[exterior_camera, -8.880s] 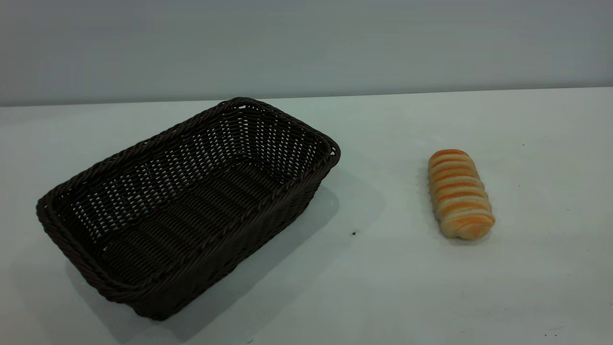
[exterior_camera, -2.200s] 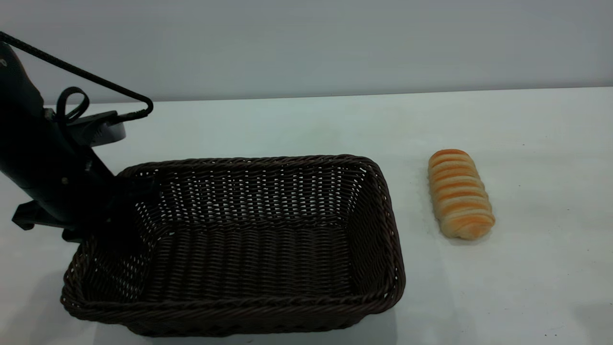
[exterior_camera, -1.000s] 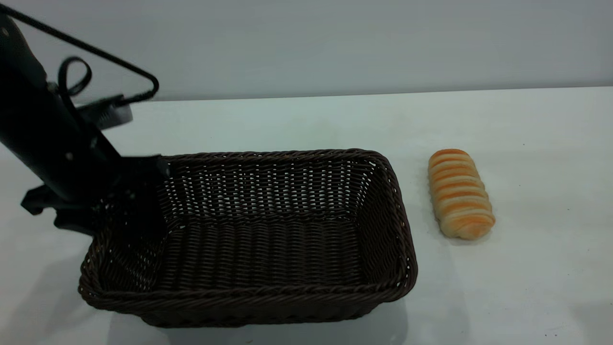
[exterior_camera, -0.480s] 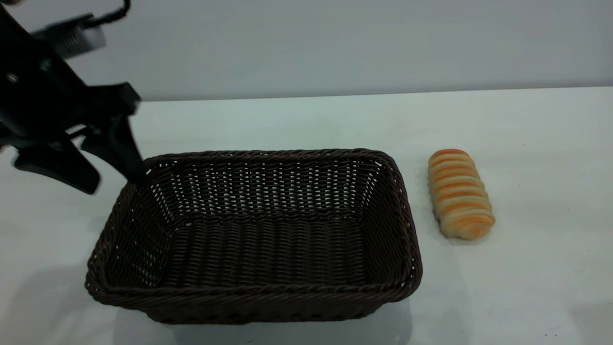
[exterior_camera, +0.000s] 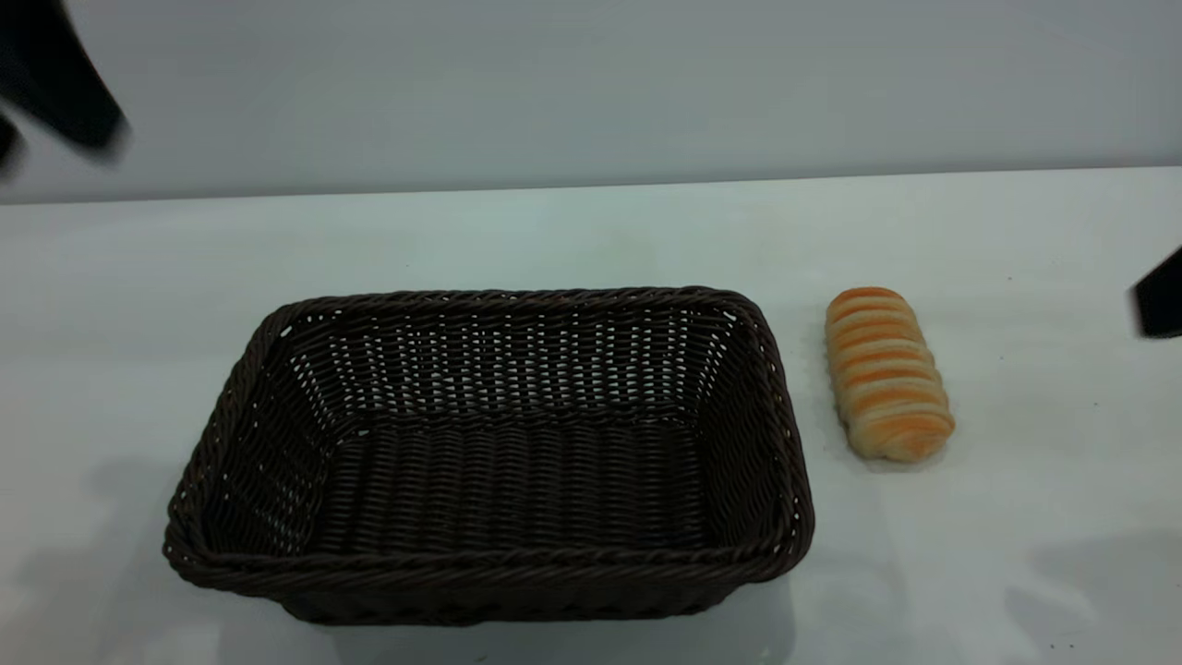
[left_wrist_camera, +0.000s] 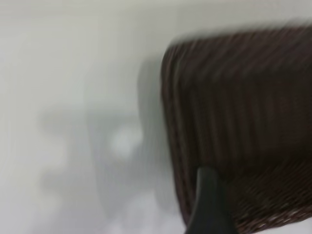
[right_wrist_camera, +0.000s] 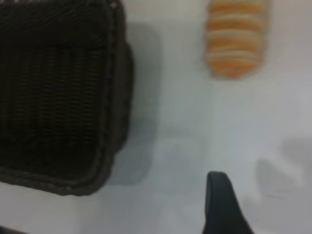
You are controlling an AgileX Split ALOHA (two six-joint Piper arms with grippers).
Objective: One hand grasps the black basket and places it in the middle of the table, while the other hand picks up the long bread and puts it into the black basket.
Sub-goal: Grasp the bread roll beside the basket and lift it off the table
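Note:
The black basket [exterior_camera: 489,453] stands free and level in the middle of the white table [exterior_camera: 591,231], long side facing the camera, nothing in it. The long bread [exterior_camera: 885,372], striped orange and cream, lies just right of the basket, a small gap between them. My left gripper [exterior_camera: 55,92] hangs high at the far left, well clear of the basket; one finger [left_wrist_camera: 207,195] shows over the basket's end rim [left_wrist_camera: 170,122]. My right gripper [exterior_camera: 1159,296] enters at the right edge, right of the bread. Its one visible finger [right_wrist_camera: 218,195] is apart from the bread [right_wrist_camera: 235,39].
A plain grey wall runs behind the table's far edge. Bare tabletop lies to the left of the basket, behind it, and to the right of the bread. A few tiny dark specks dot the surface.
The left gripper let go of the basket's left end and rose away up and left. The basket settled flat and has stayed still since. The right arm has just come in at the right edge.

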